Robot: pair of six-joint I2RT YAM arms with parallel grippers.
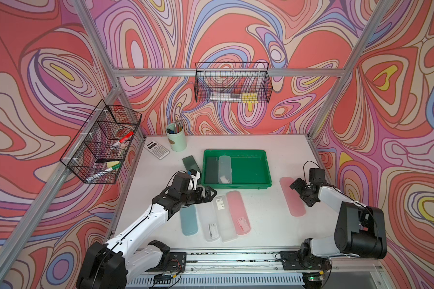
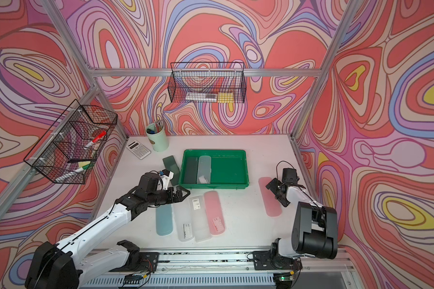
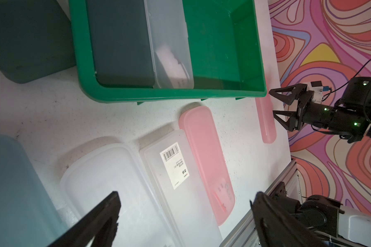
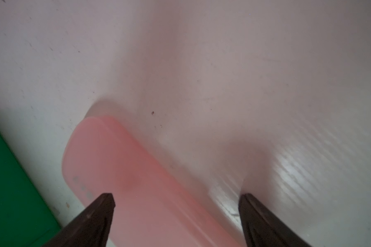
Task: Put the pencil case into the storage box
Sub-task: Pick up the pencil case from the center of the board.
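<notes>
Over pencil case (image 4: pixel 141 181), wrist views show right tool (image 4: pixel 177 195) spread.

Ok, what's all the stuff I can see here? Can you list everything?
storage box: one, green, in the middle.
boxed pencil cases: two, dark and clear, inside the box.
row of pencil cases: four, teal, clear, clear, pink, in front of box.
dark green pencil case: one, dark green, left of box.
lone pink pencil case: one, pink, right of box.
calculator: one, white, back left.
pen cup: one, pale green, beside calculator.
wire baskets: two, black, hung up, holding markers.
left tool: one, black, open above the row.
right tool: one, black, open at the lone pink case.
</notes>
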